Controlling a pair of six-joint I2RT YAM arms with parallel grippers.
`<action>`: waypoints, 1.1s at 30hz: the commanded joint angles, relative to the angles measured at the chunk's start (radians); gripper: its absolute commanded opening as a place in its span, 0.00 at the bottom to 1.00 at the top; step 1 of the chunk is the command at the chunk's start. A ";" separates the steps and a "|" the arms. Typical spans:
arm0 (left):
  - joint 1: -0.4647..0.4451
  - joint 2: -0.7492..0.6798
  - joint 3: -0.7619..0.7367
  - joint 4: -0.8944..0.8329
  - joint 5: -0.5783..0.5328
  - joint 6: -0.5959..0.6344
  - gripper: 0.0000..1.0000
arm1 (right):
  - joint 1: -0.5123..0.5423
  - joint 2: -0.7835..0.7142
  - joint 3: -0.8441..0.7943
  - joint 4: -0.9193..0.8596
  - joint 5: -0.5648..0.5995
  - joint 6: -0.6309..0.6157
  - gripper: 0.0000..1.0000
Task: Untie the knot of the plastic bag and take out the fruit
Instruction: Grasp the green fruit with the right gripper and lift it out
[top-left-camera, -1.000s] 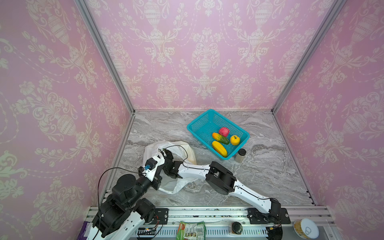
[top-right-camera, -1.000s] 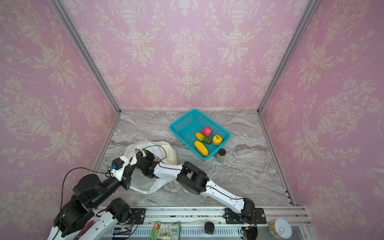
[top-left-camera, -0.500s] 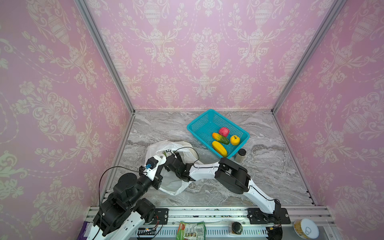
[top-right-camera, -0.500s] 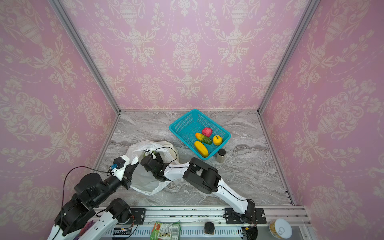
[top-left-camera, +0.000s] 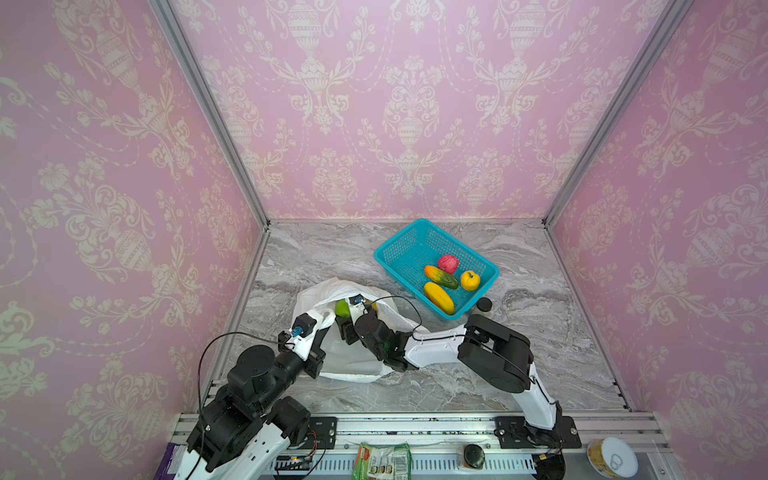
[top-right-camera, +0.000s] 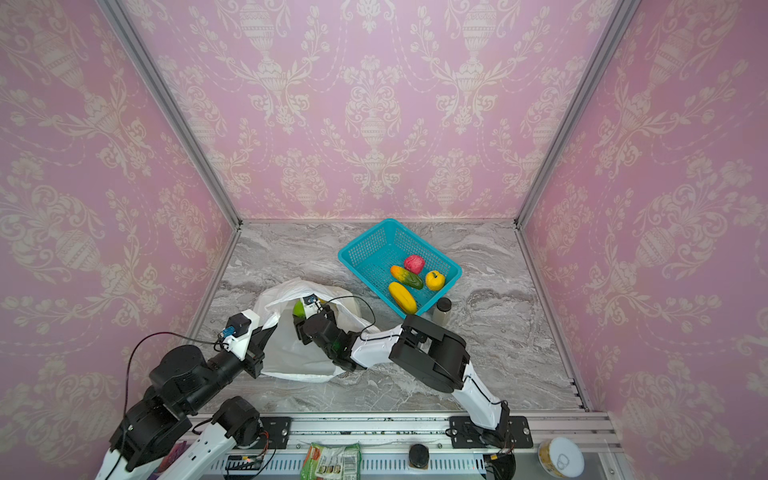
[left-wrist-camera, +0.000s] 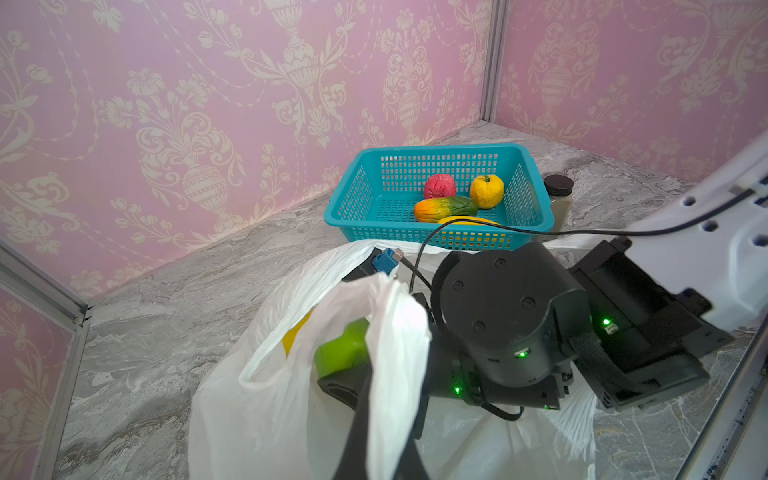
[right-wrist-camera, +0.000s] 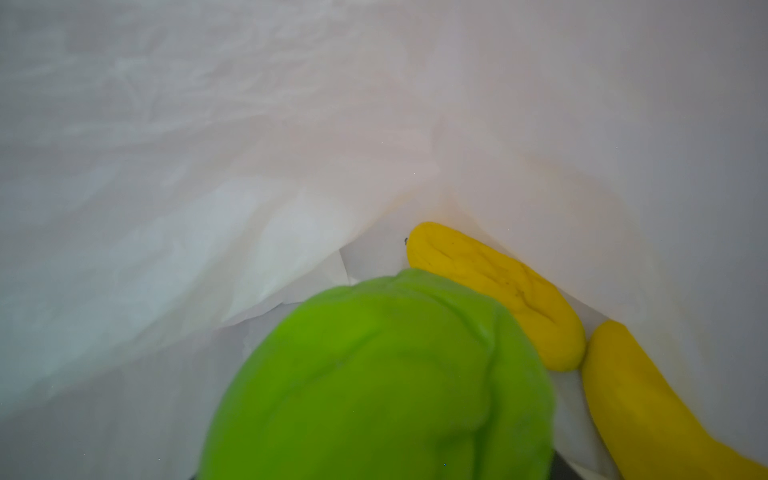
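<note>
**Q:** Which step is in hand?

**A:** The removal of the fruit. No knot is seen in any view. The plastic bag lies on the table near the front left, close to the basket, with its mouth open. The untying is therefore judged complete.

**Q:** How are the grippers set?

**A:** The left gripper is closed on a strip of the bag's rim, by which the mouth is held up. The right gripper is placed inside the mouth, at the green apple. One black jaw is seen under the apple in the left wrist view. The other is hidden by plastic (so it cannot be told whether the apple is gripped).

**Q:** What does the next move call for?

**A:** A grip on the apple should be confirmed. The apple should then be drawn out through the mouth without the thin plastic being snagged, and carried to the basket.

**Q:** What is counted?

**A:**
- Containers: one bag, one basket, and one jar just beside the basket.
- In the basket, four fruits: a red ball, a mango, a yellow apple and a long yellow fruit.
- In the bag, three fruits are visible: the green apple and two yellow pieces. Others may be hidden under folds.
</note>
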 joint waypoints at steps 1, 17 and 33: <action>0.012 0.019 -0.003 -0.012 -0.023 -0.004 0.00 | -0.004 -0.074 -0.101 0.160 -0.169 -0.020 0.56; 0.021 -0.010 -0.005 -0.011 -0.028 -0.008 0.00 | 0.090 -0.150 -0.192 0.126 -0.271 -0.295 0.43; 0.021 -0.003 -0.007 -0.011 -0.019 -0.005 0.00 | 0.069 -0.650 -0.444 0.094 0.007 -0.390 0.37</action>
